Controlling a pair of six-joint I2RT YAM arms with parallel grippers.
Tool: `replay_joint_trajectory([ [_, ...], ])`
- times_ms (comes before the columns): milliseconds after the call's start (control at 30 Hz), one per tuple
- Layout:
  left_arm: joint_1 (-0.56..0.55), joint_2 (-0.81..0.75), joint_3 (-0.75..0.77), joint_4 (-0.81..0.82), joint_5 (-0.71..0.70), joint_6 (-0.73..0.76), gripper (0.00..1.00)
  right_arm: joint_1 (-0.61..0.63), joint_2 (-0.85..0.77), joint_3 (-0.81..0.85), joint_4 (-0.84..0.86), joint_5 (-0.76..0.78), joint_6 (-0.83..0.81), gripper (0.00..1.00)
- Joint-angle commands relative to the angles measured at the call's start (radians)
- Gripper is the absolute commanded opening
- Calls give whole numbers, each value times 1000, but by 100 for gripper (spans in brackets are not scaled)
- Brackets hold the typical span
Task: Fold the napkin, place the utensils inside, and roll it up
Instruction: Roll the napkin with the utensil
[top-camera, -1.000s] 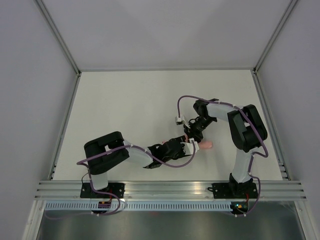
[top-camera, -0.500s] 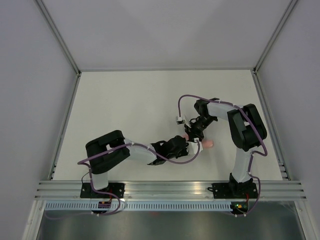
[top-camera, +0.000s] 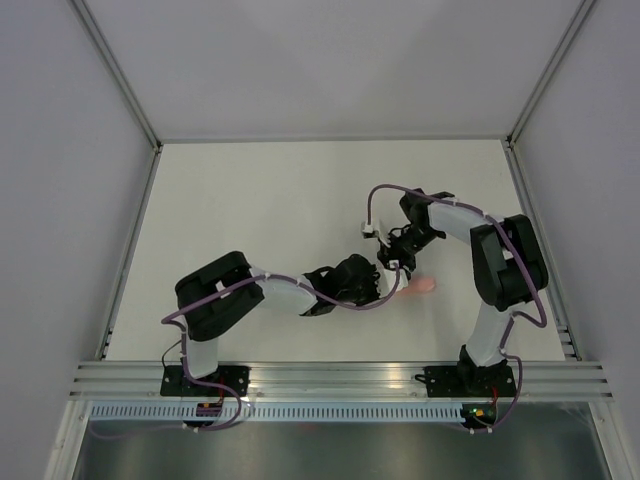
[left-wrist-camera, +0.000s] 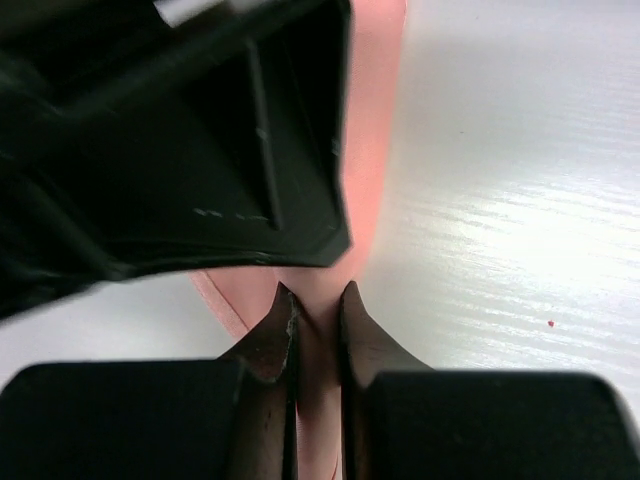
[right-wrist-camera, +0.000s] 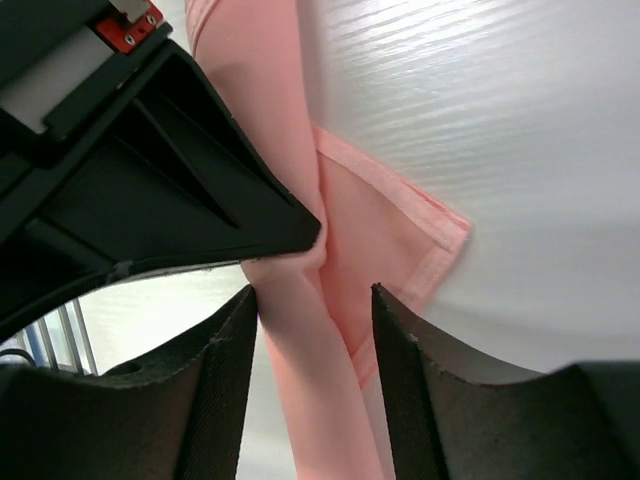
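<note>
Napkin (left-wrist-camera: 371, 130) tight inside left gripper (left-wrist-camera: 316, 295)

Left gripper (left-wrist-camera: 315, 305) pinched almost closed, right gripper (right-wrist-camera: 312, 300) spread apart, the 2 close together.

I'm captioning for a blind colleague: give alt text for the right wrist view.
A pale pink napkin runs between the parted jaws of the right gripper on a white table. The black left gripper pinches it from upper left.

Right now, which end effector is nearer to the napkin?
Left. The left end effector is shut on the napkin; the right end effector straddles its rolled part, jaws open.
</note>
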Motion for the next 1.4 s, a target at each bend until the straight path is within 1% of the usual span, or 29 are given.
replay_joint_trajectory([
  [0, -4, 77, -26, -198, 147, -94, 2, -38, -102, 19, 66, -9, 23, 56],
  [133, 18, 86, -11, -214, 191, -114, 2, -83, -148, 26, 86, -33, 66, 58],
  [267, 38, 107, 26, -263, 236, -135, 2, -141, -185, 36, 90, -78, 76, 58],
  [333, 59, 114, 43, -287, 279, -152, 2, -181, -217, 31, 70, -113, 56, 58],
  [400, 78, 123, 52, -308, 337, -161, 2, -222, -276, 16, 86, -131, 56, 58],
  [467, 108, 131, 71, -325, 392, -178, 2, -262, -329, -30, 116, -148, 59, 58],
  [500, 120, 140, 77, -339, 409, -184, 2, -273, -387, -52, 157, -145, 62, 58],
  [533, 139, 144, 86, -346, 421, -191, 2, -278, -421, -105, 190, -142, 71, 58],
  [567, 147, 149, 92, -353, 443, -194, 2, -285, -489, -137, 257, -128, 80, 58],
  [633, 173, 167, 115, -371, 464, -203, 2, -285, -551, -229, 309, -124, 90, 60],
  [667, 180, 175, 126, -401, 487, -206, 2, -285, -597, -251, 329, -124, 88, 61],
  [733, 200, 206, 159, -441, 506, -218, 2, -282, -620, -291, 323, -130, 56, 62],
  [833, 219, 253, 222, -521, 534, -226, 2, -247, -649, -345, 322, -90, 19, 62],
  [933, 237, 295, 268, -560, 560, -241, 2, -181, -705, -449, 414, 5, 36, 62],
  [967, 242, 305, 278, -576, 573, -246, 2, -136, -735, -478, 479, 39, 43, 62],
  [1000, 249, 313, 290, -581, 581, -249, 2, -109, -748, -533, 509, 71, 53, 62],
  [1033, 251, 330, 296, -587, 590, -256, 2, -48, -757, -559, 536, 141, 62, 63],
  [1067, 256, 338, 302, -601, 598, -260, 2, -19, -767, -581, 590, 174, 68, 63],
  [1133, 263, 351, 322, -615, 613, -263, 2, 53, -768, -636, 660, 247, 79, 63],
  [1367, 277, 393, 367, -658, 655, -293, 2, 187, -722, -710, 780, 388, 100, 63],
])
